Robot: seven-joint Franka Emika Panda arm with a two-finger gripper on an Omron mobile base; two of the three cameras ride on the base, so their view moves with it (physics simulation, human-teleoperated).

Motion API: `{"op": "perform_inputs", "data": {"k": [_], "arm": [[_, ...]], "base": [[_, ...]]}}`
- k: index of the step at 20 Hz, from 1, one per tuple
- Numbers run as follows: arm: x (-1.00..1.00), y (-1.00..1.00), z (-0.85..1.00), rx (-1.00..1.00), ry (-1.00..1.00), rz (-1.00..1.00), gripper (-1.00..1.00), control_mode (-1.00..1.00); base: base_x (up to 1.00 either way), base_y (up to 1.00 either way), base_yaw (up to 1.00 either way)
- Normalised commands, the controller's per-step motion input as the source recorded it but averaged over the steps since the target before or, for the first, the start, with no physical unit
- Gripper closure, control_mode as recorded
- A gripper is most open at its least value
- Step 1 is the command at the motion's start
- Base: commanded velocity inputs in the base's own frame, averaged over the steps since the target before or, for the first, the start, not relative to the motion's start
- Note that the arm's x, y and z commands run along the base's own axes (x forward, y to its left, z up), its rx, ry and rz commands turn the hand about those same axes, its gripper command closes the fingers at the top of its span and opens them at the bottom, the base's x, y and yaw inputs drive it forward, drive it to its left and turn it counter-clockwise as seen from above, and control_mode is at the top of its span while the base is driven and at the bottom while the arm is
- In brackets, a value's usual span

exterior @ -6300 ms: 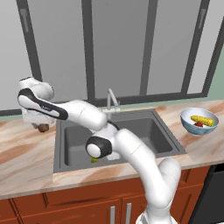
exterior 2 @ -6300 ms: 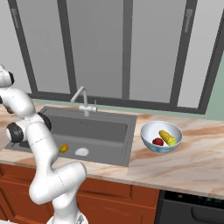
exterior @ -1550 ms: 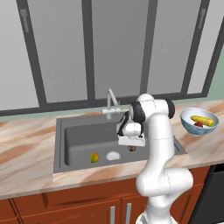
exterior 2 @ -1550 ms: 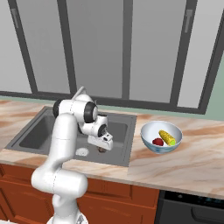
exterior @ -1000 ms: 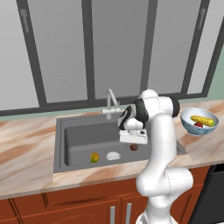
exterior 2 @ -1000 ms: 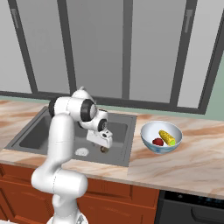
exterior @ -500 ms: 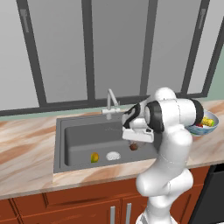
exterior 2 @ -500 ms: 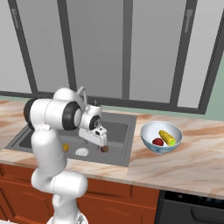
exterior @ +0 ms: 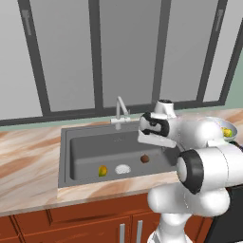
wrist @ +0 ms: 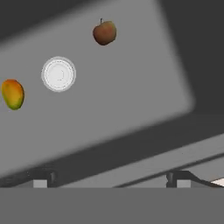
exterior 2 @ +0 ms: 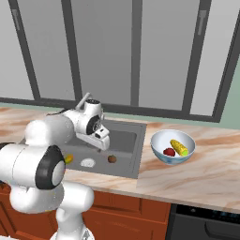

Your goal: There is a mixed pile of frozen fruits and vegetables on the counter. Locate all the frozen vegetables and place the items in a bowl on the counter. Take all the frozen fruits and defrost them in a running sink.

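Brown ball (wrist: pixel 104 33) (sink floor), below spread jaws

I'm looking at a kitchen: marbled counter (exterior: pixel 28 156) over reddish wooden cabinets (exterior: pixel 71 225), a dark sink (exterior: pixel 90 147) with a silver tap (exterior: pixel 121 111), tall windows (exterior: pixel 128 47) behind.

Brown ball (exterior: pixel 144 159) and yellow-green oval (exterior: pixel 102 171) in sink (exterior: pixel 85 147)

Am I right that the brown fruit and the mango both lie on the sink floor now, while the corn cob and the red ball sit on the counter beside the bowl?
Not quite: the corn cob and red ball lie inside the bowl, not beside it, as the right base view shows. The rest holds: the brown fruit and mango lie on the sink floor.
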Motion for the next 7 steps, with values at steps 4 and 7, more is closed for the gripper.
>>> {"op": "perform_inputs", "data": {"k": [4,7], "arm": [[-0.49,0.00,1.00,0.00,-0.09,0.00,-1.00,-1.00],[-0.43,0.00,1.00,0.02,-0.13,-0.03,-1.00,-1.00]], "base": [[0.00,0.00,0.00],[0.00,0.00,0.00]]}}
